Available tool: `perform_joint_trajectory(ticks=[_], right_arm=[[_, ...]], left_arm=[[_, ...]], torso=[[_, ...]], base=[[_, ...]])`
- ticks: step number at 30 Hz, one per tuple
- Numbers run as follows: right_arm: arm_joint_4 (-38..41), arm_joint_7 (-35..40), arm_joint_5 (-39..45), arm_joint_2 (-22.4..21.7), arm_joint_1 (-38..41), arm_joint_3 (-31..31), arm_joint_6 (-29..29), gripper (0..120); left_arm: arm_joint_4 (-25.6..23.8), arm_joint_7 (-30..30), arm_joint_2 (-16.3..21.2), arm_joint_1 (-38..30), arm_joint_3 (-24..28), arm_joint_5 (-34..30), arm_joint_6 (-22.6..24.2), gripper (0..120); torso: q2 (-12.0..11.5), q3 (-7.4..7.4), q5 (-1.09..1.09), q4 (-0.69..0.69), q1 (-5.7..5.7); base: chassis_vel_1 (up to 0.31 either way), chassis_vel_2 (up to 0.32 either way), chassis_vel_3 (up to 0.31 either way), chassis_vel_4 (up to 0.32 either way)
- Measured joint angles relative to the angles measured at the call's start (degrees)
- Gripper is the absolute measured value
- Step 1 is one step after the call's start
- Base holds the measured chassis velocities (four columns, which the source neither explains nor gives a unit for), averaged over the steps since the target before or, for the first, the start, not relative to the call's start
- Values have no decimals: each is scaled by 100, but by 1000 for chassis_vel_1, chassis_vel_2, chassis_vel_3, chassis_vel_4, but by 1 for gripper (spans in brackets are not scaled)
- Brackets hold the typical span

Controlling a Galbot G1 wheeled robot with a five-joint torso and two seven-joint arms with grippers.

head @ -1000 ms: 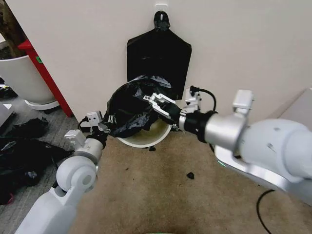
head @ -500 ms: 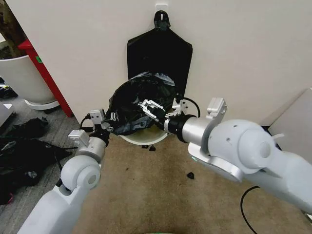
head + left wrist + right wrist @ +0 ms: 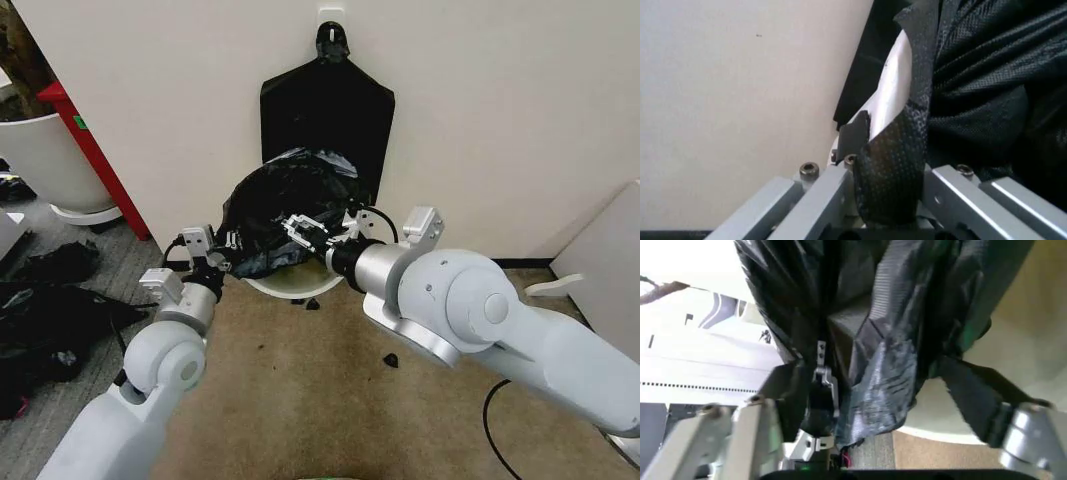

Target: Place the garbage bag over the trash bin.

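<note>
While the left claw pinches the garbage bag and the right claw closes on it, it drapes the trash bin

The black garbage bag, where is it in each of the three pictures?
Head view: the garbage bag is bunched over the trash bin at the wall, between the left gripper and the right gripper.
Left wrist view: a strip of it runs between the gripper's fingers.
Right wrist view: it hangs across the middle.
Shared landmark: the cream-white bin.
</note>
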Motion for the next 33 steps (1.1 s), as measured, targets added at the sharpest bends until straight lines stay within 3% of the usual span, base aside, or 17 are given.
perform_joint_trajectory(ticks=[17,25,33], right_arm=[[86,-140,-53,-240,-293,29,-87,0],[179,-203,-44,-304,-350,53,-104,0],[557,-380,140,-838,-650,360,-279,0]], left_arm=[[-76,23,-59,103,-123,-24,15,1],[-83,-3,-162,136,-161,-99,24,1],[0,-335,-268,75,-265,-695,177,1]], torso=[[0,0,0,0,0],[0,0,0,1,0],[0,0,1,0,0]], base=[[0,0,0,0],[0,0,0,0],[0,0,0,0]])
